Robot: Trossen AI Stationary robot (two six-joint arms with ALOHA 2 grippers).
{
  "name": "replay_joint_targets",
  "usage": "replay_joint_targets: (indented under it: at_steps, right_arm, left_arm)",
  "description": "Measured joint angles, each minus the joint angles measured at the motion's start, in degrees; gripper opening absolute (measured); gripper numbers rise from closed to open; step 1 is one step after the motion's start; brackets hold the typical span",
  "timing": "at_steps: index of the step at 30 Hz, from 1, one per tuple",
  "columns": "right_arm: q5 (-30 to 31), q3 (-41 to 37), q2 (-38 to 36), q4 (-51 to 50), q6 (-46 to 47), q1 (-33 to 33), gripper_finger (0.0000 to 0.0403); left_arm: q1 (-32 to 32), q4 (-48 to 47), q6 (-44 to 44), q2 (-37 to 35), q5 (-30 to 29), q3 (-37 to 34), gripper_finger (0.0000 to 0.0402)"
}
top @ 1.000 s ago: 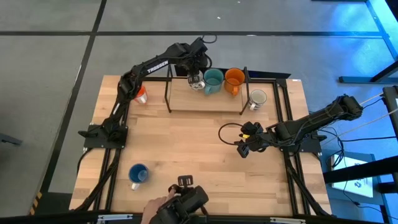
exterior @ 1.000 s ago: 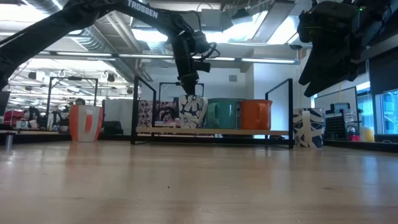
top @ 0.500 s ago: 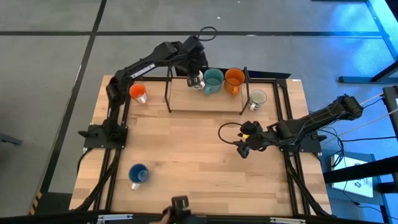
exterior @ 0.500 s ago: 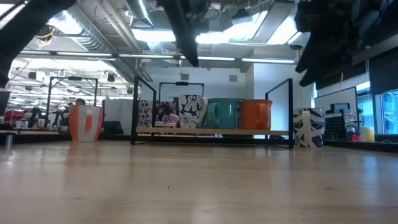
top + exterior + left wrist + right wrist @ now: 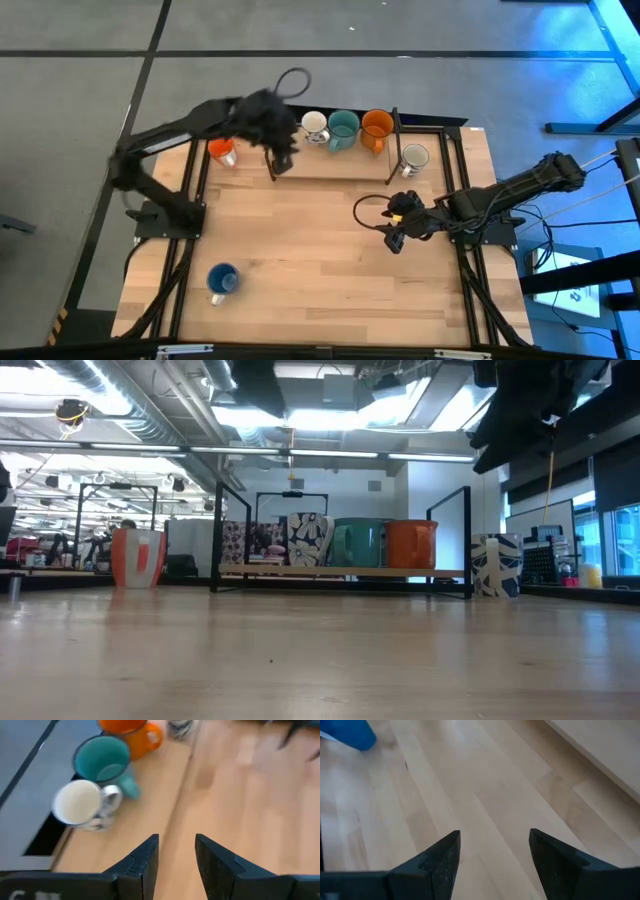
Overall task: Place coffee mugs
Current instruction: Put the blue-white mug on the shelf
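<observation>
Three mugs stand on their bases in a row on the raised shelf (image 5: 330, 160): a white patterned one (image 5: 314, 125), the teal one (image 5: 342, 128) and the orange one (image 5: 377, 127). Another white-grey mug (image 5: 413, 157) stands right of the shelf, the orange-red-inside mug (image 5: 221, 150) left of it, and the blue mug (image 5: 221, 280) near the table's near left corner. My left gripper (image 5: 175, 855) is open and empty above the shelf's left end (image 5: 278, 148), apart from the white mug (image 5: 82, 805). My right gripper (image 5: 492, 852) hovers open over bare table at right (image 5: 392, 235).
The shelf has dark upright posts (image 5: 270, 150) and a frame (image 5: 340, 572) at the table's far side. A black rail (image 5: 455, 180) runs along the right edge. Bare wood (image 5: 300, 240) lies between the shelf and the blue mug (image 5: 350, 732).
My left gripper has let go of the white patterned mug, which stays standing on the shelf beside the teal one. It has risen and swung back toward the table's left and near side. A person's hand with a dark device at the near edge has left the view.
</observation>
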Motion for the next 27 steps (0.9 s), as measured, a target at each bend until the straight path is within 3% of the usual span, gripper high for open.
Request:
replay_joint_targets:
  at_steps: [5,11,17,27]
  right_arm:
    - [0.01,0.0,-2.09,-1.36,-0.89,-0.04,0.0222]
    - [0.42,0.0,-5.94,-3.25,-0.56,-0.37,0.0222]
    - [-0.16,0.81,-8.75,-8.16,-0.57,-4.34,0.0222]
    - [4.09,15.36,-9.01,-34.74,-4.35,-21.88,0.0222]
  left_arm:
    - [-6.14,9.87,-8.74,-12.29,-0.09,-15.03,0.0122]
    - [-11.42,14.62,-15.17,-19.64,-3.02,-24.54,0.0122]
    - [-14.13,14.51,-17.8,-20.86,-5.29,-27.99,0.0122]
    - [-15.1,16.36,-15.39,-18.55,-10.29,-29.52,0.0121]
